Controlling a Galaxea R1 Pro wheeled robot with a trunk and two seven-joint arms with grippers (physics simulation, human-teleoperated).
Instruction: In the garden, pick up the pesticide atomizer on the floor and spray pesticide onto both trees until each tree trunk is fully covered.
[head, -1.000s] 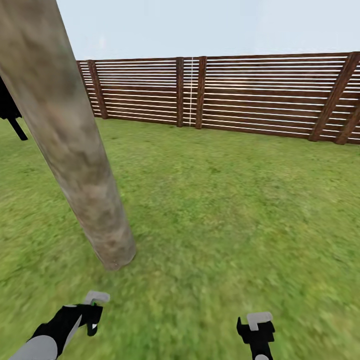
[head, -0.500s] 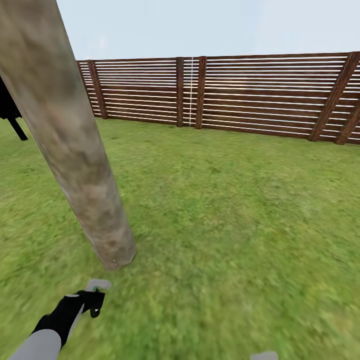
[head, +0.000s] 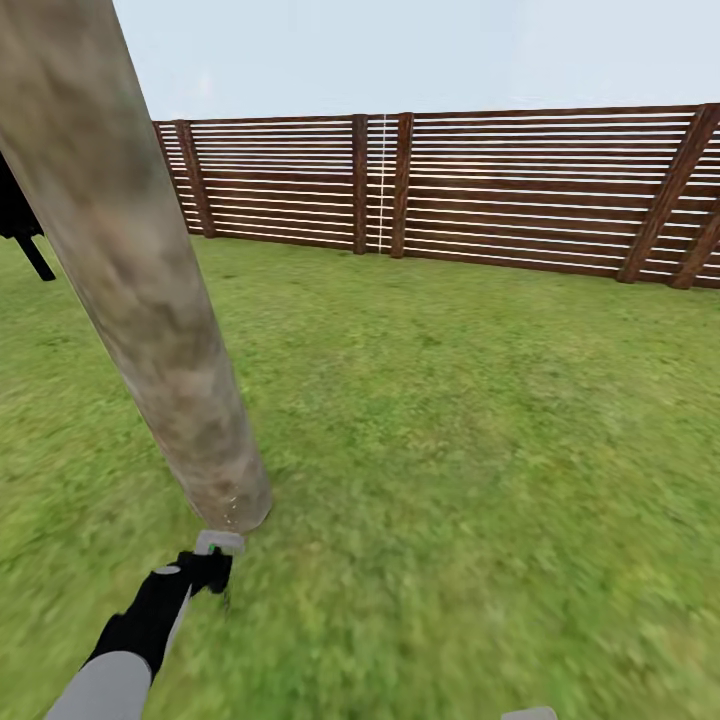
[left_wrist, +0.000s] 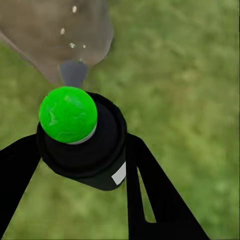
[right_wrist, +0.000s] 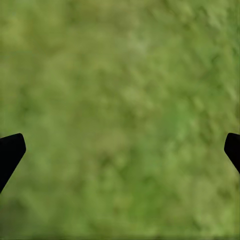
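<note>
A thick beige-grey tree trunk (head: 130, 280) leans across the left of the head view, its base in the grass. My left gripper (head: 213, 562) sits just before that base, shut on the pesticide atomizer (left_wrist: 85, 145), a small black bottle with a white label patch whose top shows bright green. In the left wrist view the nozzle points at the trunk base (left_wrist: 45, 35), where a few white pesticide speckles (left_wrist: 73, 45) dot the bark. My right gripper (right_wrist: 120, 150) hangs open over bare grass, its fingertips (right_wrist: 10, 150) far apart; its grey tip (head: 528, 714) peeks in at the head view's lower edge.
Green lawn (head: 470, 420) stretches ahead to a brown slat fence (head: 450, 190) across the back. A near-black object (head: 18, 225) stands behind the trunk at the far left. Open grass lies to the right of the trunk.
My left gripper has moved forward with the atomizer, right up to the trunk's base. The right gripper has sunk almost out of the head view's bottom edge.
</note>
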